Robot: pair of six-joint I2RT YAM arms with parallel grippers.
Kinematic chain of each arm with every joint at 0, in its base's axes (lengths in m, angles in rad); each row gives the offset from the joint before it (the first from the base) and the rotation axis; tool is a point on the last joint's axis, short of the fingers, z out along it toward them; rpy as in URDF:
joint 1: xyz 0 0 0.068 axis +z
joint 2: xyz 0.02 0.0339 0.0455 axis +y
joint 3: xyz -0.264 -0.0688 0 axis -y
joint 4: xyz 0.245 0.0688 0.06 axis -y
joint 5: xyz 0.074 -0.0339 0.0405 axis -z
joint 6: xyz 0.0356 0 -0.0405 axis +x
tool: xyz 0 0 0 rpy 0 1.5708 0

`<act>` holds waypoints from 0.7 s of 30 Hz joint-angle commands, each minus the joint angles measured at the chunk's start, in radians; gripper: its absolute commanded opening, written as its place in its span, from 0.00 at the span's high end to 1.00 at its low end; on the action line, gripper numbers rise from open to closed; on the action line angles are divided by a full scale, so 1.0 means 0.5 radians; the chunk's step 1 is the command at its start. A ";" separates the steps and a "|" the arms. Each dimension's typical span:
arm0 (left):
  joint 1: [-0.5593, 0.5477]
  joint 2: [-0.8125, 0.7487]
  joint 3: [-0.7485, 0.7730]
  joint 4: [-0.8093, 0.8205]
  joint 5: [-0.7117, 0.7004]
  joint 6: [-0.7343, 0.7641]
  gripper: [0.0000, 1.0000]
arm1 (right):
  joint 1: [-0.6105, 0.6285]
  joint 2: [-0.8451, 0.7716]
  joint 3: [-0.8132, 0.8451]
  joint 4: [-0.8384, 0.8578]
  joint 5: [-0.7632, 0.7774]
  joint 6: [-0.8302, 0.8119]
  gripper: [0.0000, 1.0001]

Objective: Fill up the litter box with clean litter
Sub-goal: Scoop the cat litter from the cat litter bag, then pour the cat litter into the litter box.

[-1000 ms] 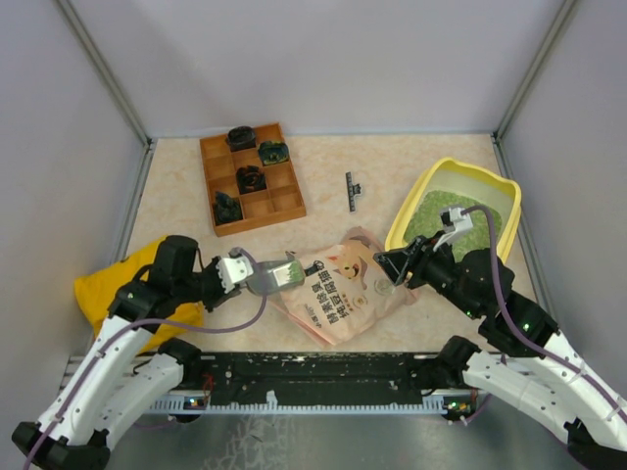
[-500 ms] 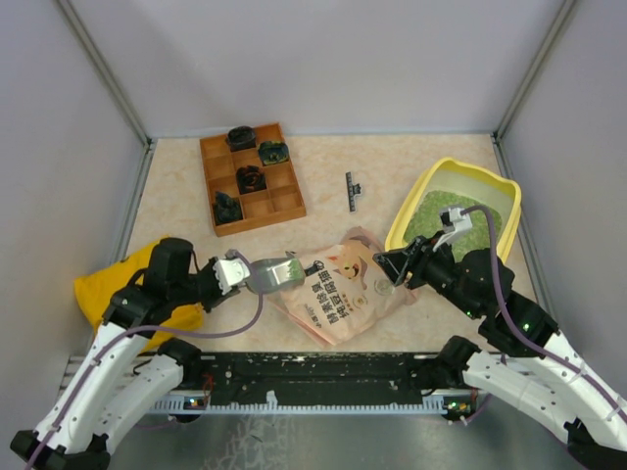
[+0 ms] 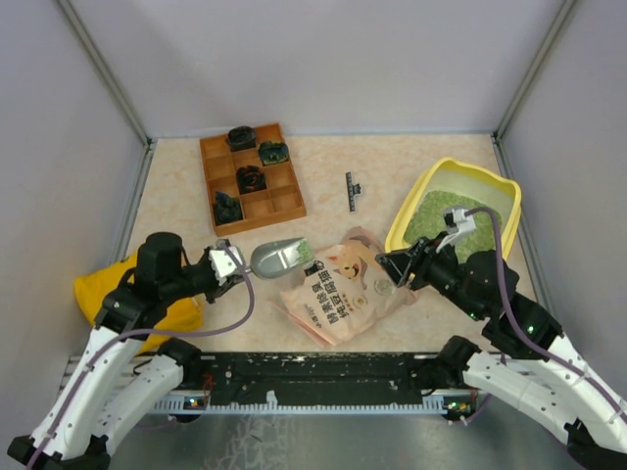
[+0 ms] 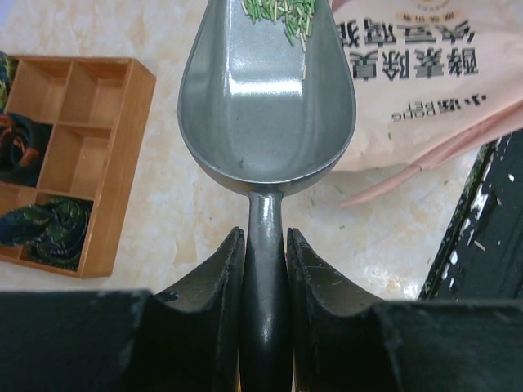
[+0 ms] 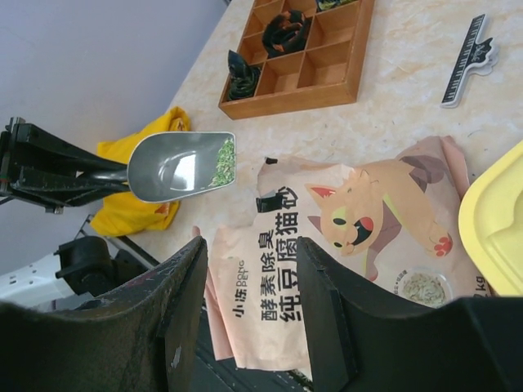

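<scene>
The yellow litter box (image 3: 407,211) stands at the back right, with green clean litter (image 3: 436,217) in it; its rim shows at the edge of the right wrist view (image 5: 494,229). My left gripper (image 3: 235,264) (image 4: 265,237) is shut on the handle of a grey scoop (image 3: 279,258) (image 4: 265,106). The scoop is held just left of the pink pouch (image 3: 338,284), with a few green granules (image 4: 282,12) at its front lip. My right gripper (image 3: 392,266) (image 5: 249,253) is open and empty, above the pouch's right side (image 5: 327,245).
A brown wooden compartment tray (image 3: 252,176) with dark objects sits at the back left. A yellow cloth bag (image 3: 108,284) lies under my left arm. A small black clip (image 3: 351,190) lies between the tray and the litter box. Grey walls close in three sides.
My left gripper has lifted the scoop beside the pouch's mouth, with a few granules in it. The right arm has barely moved.
</scene>
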 commanded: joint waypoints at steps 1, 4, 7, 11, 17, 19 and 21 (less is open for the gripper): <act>0.001 0.053 0.039 0.453 0.242 -0.150 0.99 | -0.012 0.002 0.177 0.010 0.032 -0.046 0.52; 0.000 0.139 -0.051 0.786 0.406 -0.291 0.99 | -0.012 0.004 0.226 -0.015 0.059 -0.049 0.52; -0.002 0.271 -0.116 1.100 0.524 -0.450 0.99 | -0.012 -0.001 0.260 -0.043 0.090 -0.046 0.52; -0.002 0.486 -0.096 1.258 0.569 -0.485 1.00 | -0.013 -0.024 0.266 -0.061 0.128 -0.034 0.53; -0.051 0.768 0.108 1.245 0.585 -0.361 1.00 | -0.012 -0.044 0.326 -0.062 0.208 -0.045 0.53; -0.133 0.841 0.171 1.212 0.478 -0.288 1.00 | -0.012 -0.053 0.354 -0.048 0.241 -0.057 0.53; -0.270 0.927 0.270 1.088 0.315 -0.175 1.00 | -0.011 -0.061 0.385 -0.033 0.277 -0.074 0.53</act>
